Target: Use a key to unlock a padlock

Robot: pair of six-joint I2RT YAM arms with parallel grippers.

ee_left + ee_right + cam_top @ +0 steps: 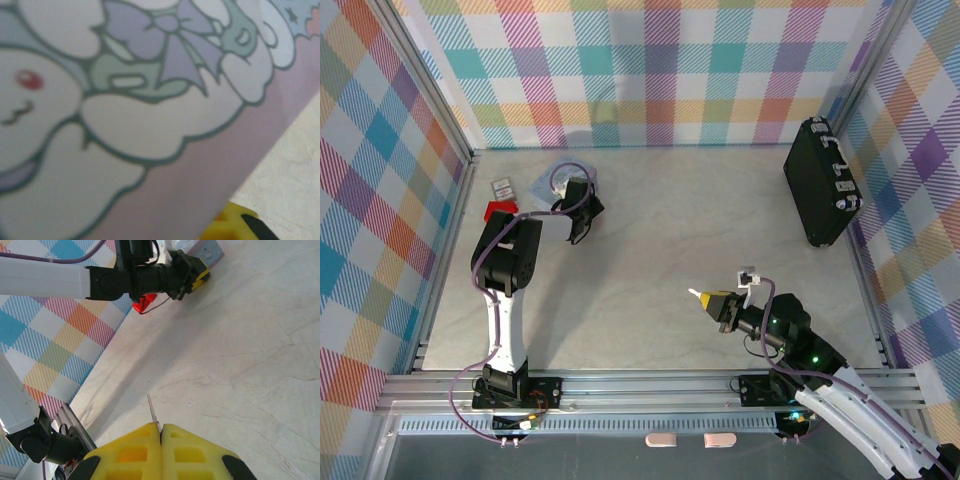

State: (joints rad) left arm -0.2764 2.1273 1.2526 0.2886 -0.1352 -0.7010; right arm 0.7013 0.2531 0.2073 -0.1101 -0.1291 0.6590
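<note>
Right yellow fingers were clenched on a thin silvery key, left yellow fingers were near a cartoon-printed pale blue tin, grip impossible to tell

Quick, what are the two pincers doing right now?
Left pincer: close over the pale tin; open or closed cannot be told.
Right pincer: closed on a thin metal blade, likely the key.

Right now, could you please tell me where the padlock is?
In the top view, the padlock lies far left on the table, just beyond the red block and left of the tin.
</note>
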